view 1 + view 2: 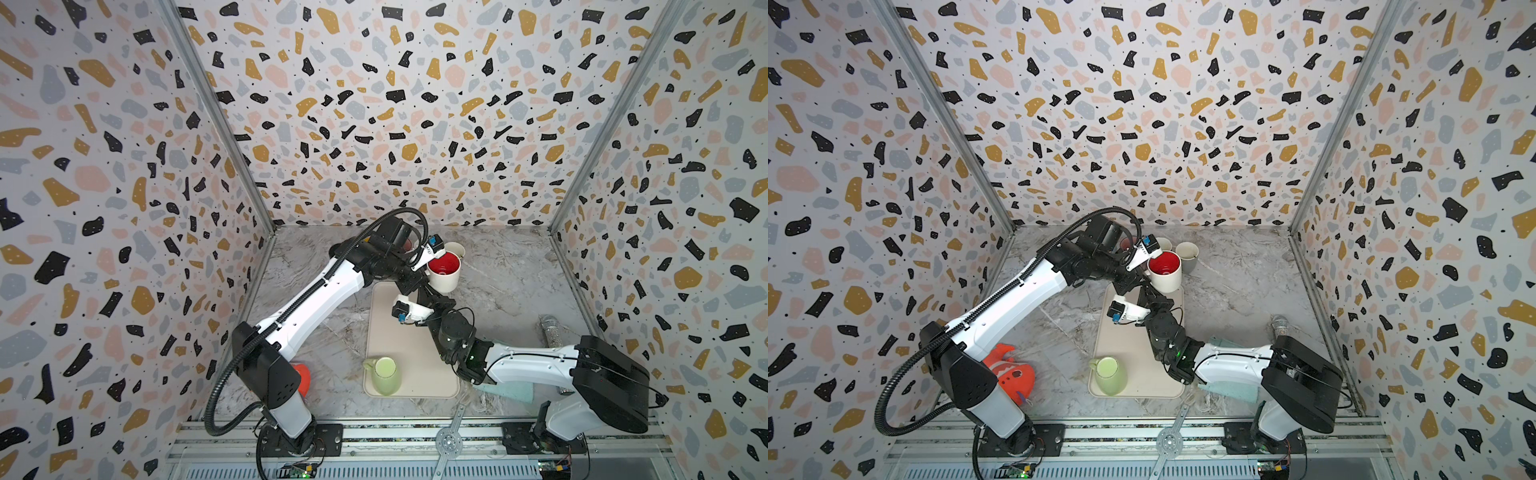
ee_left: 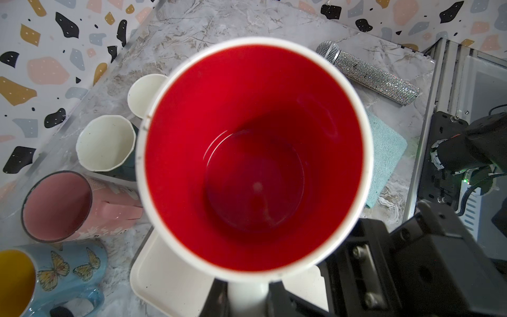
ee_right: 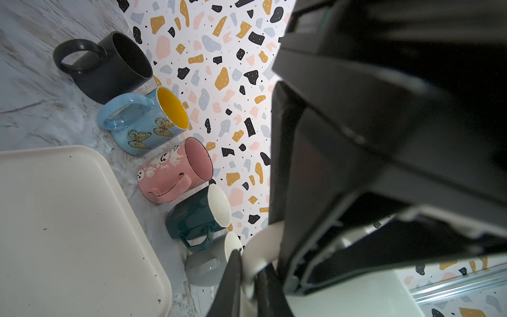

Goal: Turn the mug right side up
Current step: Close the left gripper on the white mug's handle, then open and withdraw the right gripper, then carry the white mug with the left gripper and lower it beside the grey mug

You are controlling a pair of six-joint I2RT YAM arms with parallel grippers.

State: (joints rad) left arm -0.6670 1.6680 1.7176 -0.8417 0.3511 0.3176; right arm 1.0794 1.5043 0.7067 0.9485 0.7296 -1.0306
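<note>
The mug (image 1: pixel 444 270) (image 1: pixel 1165 268) is white outside and red inside. It hangs upright, mouth up, over the far end of the beige tray (image 1: pixel 411 374). The left wrist view looks straight down into its red bowl (image 2: pixel 255 153). My left gripper (image 1: pixel 423 275) (image 2: pixel 248 299) is shut on the white handle, with a dark finger on each side. My right gripper (image 1: pixel 428 291) (image 3: pixel 249 282) comes in level from the near side and is shut on the same handle (image 3: pixel 258 255).
A green mug (image 1: pixel 384 376) stands on the tray's near end. Several mugs line the back wall: black (image 3: pixel 109 66), blue butterfly (image 3: pixel 142 120), pink (image 3: pixel 172 173), dark green (image 3: pixel 197 214), grey (image 3: pixel 208 263). A glitter microphone (image 1: pixel 550 330), teal cloth (image 1: pixel 511 390) and orange plush fish (image 1: pixel 1013 376) lie around.
</note>
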